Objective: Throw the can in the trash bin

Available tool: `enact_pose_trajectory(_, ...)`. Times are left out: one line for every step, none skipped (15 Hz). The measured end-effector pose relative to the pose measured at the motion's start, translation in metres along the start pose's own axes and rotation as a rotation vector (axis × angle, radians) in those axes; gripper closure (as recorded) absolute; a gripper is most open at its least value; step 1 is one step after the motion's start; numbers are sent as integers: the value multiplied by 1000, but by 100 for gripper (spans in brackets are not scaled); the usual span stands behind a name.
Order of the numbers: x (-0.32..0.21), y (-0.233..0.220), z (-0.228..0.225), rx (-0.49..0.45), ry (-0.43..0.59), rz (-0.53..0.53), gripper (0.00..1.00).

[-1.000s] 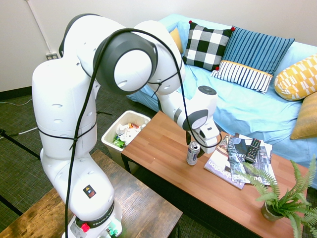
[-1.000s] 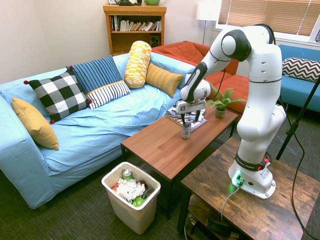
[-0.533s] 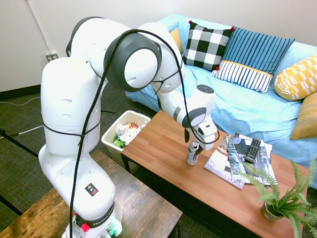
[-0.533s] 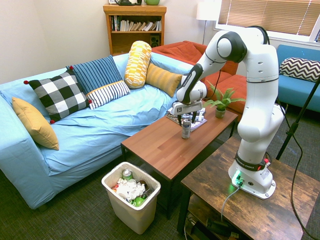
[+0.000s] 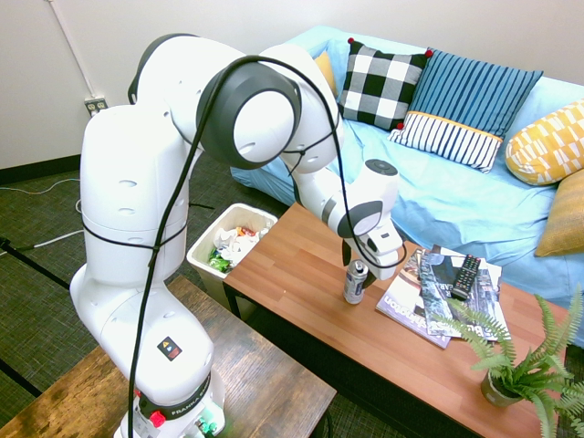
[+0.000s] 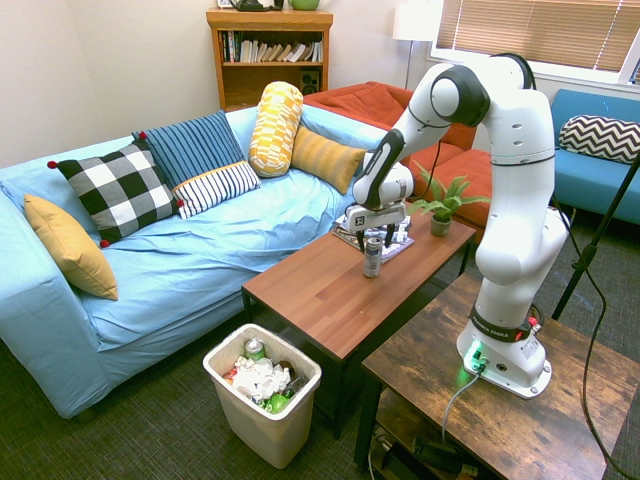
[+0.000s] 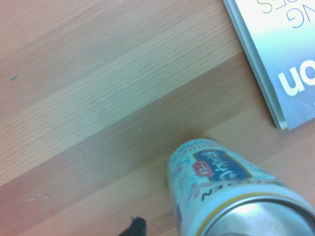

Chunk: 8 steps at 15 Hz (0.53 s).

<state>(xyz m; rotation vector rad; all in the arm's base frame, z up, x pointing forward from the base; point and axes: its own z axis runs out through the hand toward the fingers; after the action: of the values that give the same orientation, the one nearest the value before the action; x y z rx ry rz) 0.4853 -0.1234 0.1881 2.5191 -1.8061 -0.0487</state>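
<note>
The can (image 5: pixel 355 283) (image 6: pixel 372 259) stands upright on the wooden coffee table (image 5: pixel 301 274), silver with dark markings. My gripper (image 5: pixel 358 262) (image 6: pixel 372 238) hangs straight above it, open, with its fingertips at about the height of the can's top. Nothing is held. In the wrist view the can (image 7: pixel 221 194) rises close by, its top rim in sight. The trash bin (image 5: pixel 203 243) (image 6: pixel 262 437) sits on the floor off the table's end, off-white and part full of rubbish.
Magazines (image 5: pixel 429 292) (image 7: pixel 280 59) and a remote (image 5: pixel 466 276) lie just beyond the can. A potted fern (image 5: pixel 520 365) stands at the table's far end. A blue sofa (image 6: pixel 200 240) with cushions runs along the table's far side.
The arm's upper links have swung and the wrist has shifted slightly over the can. The can has stayed in place and the gripper has stayed open.
</note>
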Motion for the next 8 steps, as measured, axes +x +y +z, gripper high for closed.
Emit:
enact_pose_trajectory(-2,-1,0,0,0,-3,100)
enact_pose_trajectory(-2,-2,0,0,-1,-4,100)
enact_pose_trajectory(-2,-1,0,1,-2,-2,100)
enact_pose_trajectory(-2,-1,0,1,-3,0,100)
enact_pose_trajectory(-2,-1,0,1,-4,3,100)
enact_pose_trajectory(-2,-1,0,1,-5,5,100)
enact_pose_trajectory(-2,-1,0,1,-5,5,100)
enact_pose_trajectory(-2,-1,0,2,-5,5,100)
